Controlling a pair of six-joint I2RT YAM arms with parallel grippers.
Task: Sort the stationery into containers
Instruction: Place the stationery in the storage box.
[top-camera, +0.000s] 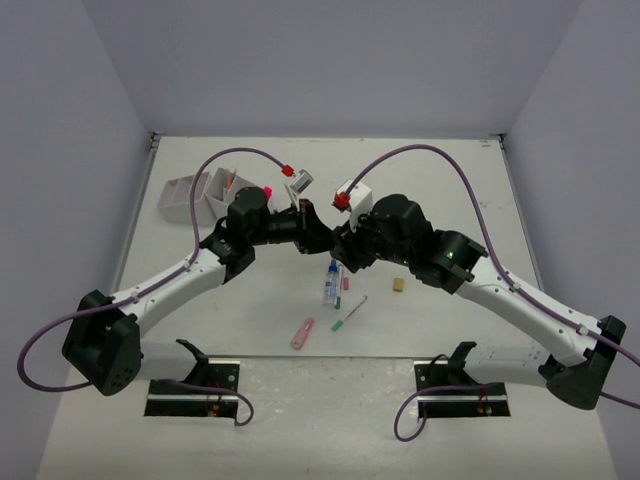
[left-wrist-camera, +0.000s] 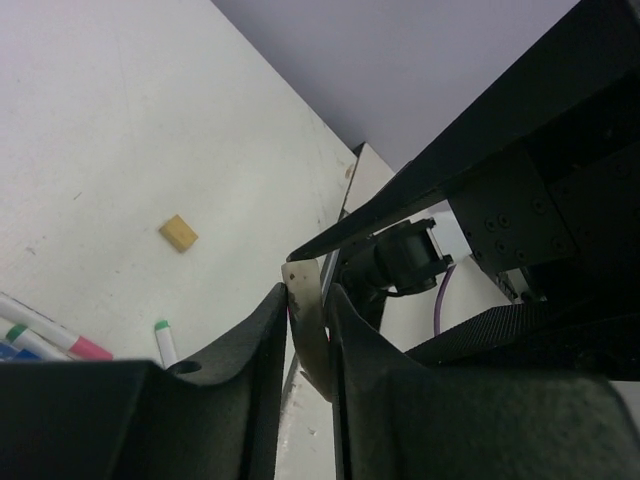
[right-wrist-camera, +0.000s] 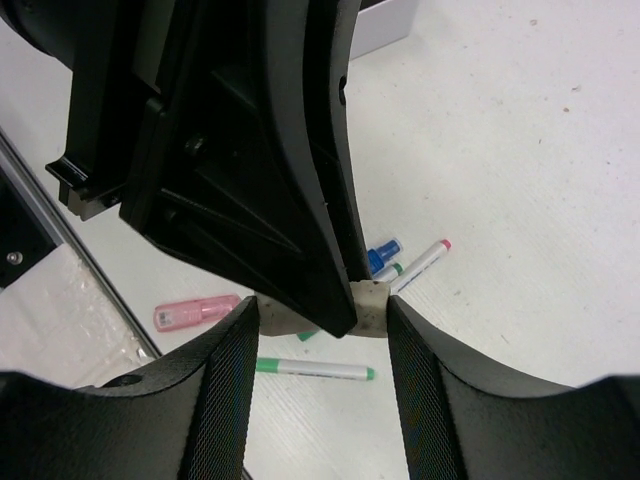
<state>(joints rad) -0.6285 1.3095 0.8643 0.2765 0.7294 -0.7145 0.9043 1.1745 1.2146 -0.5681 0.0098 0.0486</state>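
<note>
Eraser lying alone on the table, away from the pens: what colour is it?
The eraser is tan, best seen in the left wrist view.

- left arm (top-camera: 190, 275) and right arm (top-camera: 500, 285) both stretched inward, grippers meeting nose to nose in the middle
- left gripper (left-wrist-camera: 310, 300) pinched tight on the thin edge of a pale grey block (right-wrist-camera: 372, 306)
- right gripper (right-wrist-camera: 320, 318) fingers set wider, one pressed on each end of that same block
</note>
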